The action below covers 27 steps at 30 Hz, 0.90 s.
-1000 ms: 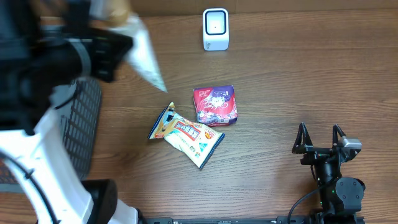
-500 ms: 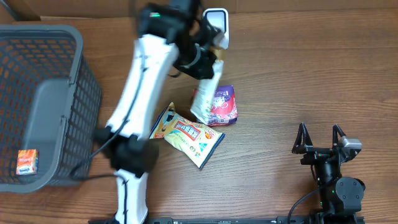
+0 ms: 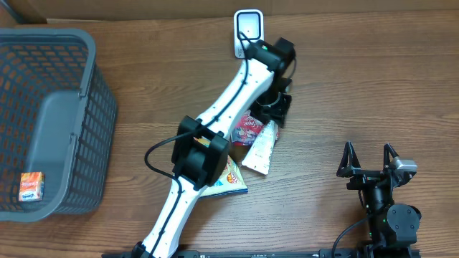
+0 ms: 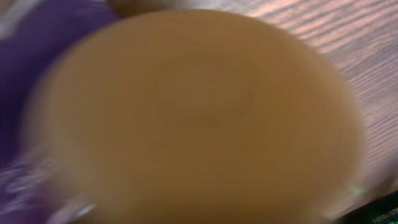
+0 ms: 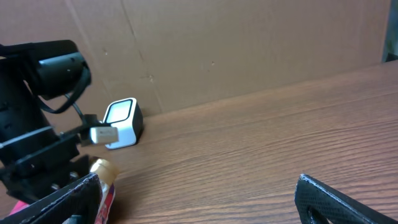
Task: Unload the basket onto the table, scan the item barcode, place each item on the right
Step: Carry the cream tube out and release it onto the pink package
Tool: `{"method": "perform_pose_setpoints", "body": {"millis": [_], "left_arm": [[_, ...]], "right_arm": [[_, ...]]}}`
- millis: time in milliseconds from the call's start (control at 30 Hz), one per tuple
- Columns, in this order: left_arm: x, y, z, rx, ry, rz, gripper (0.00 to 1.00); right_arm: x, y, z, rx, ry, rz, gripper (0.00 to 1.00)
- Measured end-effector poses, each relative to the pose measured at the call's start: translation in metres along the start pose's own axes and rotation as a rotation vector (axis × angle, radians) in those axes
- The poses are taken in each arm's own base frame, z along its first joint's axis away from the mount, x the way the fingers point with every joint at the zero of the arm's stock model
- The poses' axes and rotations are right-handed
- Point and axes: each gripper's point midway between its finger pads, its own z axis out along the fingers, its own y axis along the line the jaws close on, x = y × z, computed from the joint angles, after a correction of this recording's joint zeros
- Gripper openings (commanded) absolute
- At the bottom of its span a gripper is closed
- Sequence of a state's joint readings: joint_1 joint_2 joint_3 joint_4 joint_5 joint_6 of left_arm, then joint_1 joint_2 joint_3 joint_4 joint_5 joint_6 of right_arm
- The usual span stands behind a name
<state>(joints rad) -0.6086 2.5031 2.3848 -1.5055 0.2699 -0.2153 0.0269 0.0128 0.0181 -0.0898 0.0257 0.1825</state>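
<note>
While the left hand [image 3: 275, 113] hangs low over the white pouch [image 3: 260, 147], a little below the scanner [image 3: 249, 32], the step looks to be the handling of that pouch. It may be a grip being taken or one being let go. Whether its fingers are apart or clamped I cannot tell. From above, the dark hand hides them, and its own camera shows only a blurred tan disc [image 4: 193, 118], probably the pouch's cap close to the lens.

The pouch lies slanted on the counter [image 3: 358, 72], its upper end under the hand and against the pink packet [image 3: 247, 129]. A yellow snack bag [image 3: 233, 179] lies partly under the arm. The right hand [image 3: 369, 159] rests well apart, fingers spread and empty.

If the pouch is unscanned, the next move calls for a firm hold near the cap and a turn that brings the code toward the scanner's window — the film looks soft and glossy, likely to sag. The scanner is a small hard white block with rounded corners. The counter is wood-grained, and the basket [image 3: 92, 79] is grey mesh with a small orange box [image 3: 29, 185] inside.
</note>
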Motion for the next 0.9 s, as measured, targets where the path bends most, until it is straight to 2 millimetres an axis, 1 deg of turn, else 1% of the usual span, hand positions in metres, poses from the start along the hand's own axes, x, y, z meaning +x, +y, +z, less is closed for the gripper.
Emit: {"method": "perform_pose_setpoints", "body": {"millis": [67,100,167,200,267,333,367,400,433,467,500,533,567,600,667,700,800,833,900], "left_arm": [[0.002,-0.005,-0.003,-0.008,0.001,-0.003,1.00],[0.002,-0.006,-0.010,-0.011,-0.008,-0.006,1.00],[-0.005,-0.009,-0.031,-0.005,-0.063,0.003,1.00],[-0.012,-0.011,-0.048,0.005,-0.115,0.009,1.00],[-0.025,-0.013,-0.088,0.025,-0.234,0.027,1.00],[-0.030,-0.011,-0.131,0.040,-0.352,0.045,1.00],[-0.031,-0.007,-0.162,0.044,-0.436,0.050,1.00],[-0.030,-0.003,-0.187,0.046,-0.502,0.049,1.00],[-0.025,0.004,-0.216,0.044,-0.573,0.041,1.00],[-0.016,0.013,-0.248,0.040,-0.649,0.034,1.00],[-0.007,0.022,-0.273,0.032,-0.707,0.024,1.00],[0.006,0.033,-0.300,0.021,-0.771,0.006,1.00],[0.020,0.044,-0.324,0.006,-0.826,-0.013,1.00],[0.035,0.058,-0.345,-0.016,-0.874,-0.043,1.00],[0.065,0.084,-0.378,-0.069,-0.954,-0.110,1.00],[0.078,0.098,-0.394,-0.097,-0.996,-0.145,1.00],[0.109,0.137,-0.424,-0.171,-1.078,-0.252,1.00],[0.118,0.150,-0.431,-0.192,-1.097,-0.288,1.00],[0.138,0.182,-0.445,-0.243,-1.131,-0.382,1.00]], "right_arm": [[0.000,0.000,0.000,0.000,0.000,0.000,1.00],[0.000,0.000,0.000,0.000,0.000,0.000,1.00],[0.000,0.000,0.000,0.000,0.000,0.000,1.00],[0.000,0.000,0.000,0.000,-0.001,0.000,1.00],[0.000,0.000,0.000,0.000,0.000,0.000,1.00],[0.000,0.000,0.000,0.000,0.000,0.000,1.00],[0.000,0.000,0.000,0.000,0.000,0.000,1.00],[0.000,0.000,0.000,0.000,0.000,0.001,1.00],[0.000,0.000,0.000,-0.001,-0.001,0.000,1.00],[0.000,0.000,0.000,0.000,0.000,0.000,1.00],[0.000,0.000,0.000,0.000,0.000,0.001,1.00],[0.000,0.000,0.000,0.000,0.000,0.000,1.00],[0.000,0.000,0.000,0.000,0.000,0.000,1.00],[0.000,0.000,0.000,0.000,0.000,0.000,1.00],[0.000,0.000,0.000,0.000,0.000,0.000,1.00],[0.000,0.000,0.000,-0.001,-0.001,0.000,1.00],[0.000,0.000,0.000,0.000,0.000,0.000,1.00],[0.000,0.000,0.000,0.000,0.000,0.000,1.00],[0.000,0.000,0.000,0.000,0.000,0.000,1.00]]}}
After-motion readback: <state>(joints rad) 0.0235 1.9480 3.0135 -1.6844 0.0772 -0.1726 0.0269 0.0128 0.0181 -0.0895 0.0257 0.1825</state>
